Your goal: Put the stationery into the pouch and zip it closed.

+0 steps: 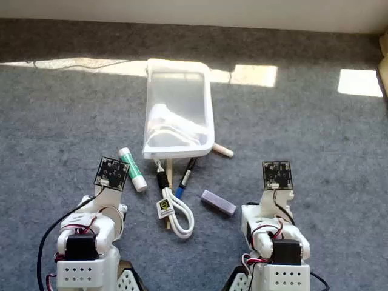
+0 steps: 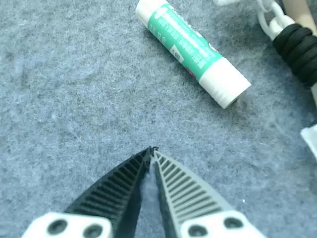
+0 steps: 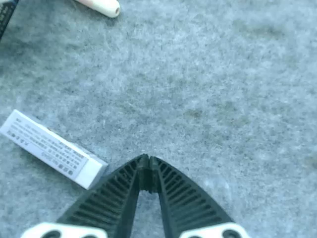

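A clear plastic pouch (image 1: 178,112) lies on the grey carpet, its near end resting over some items. By its near end lie a green-and-white glue stick (image 1: 132,169) (image 2: 192,51), a blue pen (image 1: 185,179), a white cord strap with a black wrapping (image 1: 176,215) (image 2: 294,44), a wooden stick (image 1: 168,182), a cream rod (image 1: 222,150) (image 3: 99,6) and an eraser (image 1: 218,203) (image 3: 53,149). My left gripper (image 2: 151,150) is shut and empty, just short of the glue stick. My right gripper (image 3: 144,161) is shut and empty, beside the eraser.
Both arm bases (image 1: 88,251) (image 1: 276,251) stand at the carpet's near edge. Sunlit patches (image 1: 359,82) fall across the far carpet. A pale wall strip (image 1: 194,12) runs along the back.
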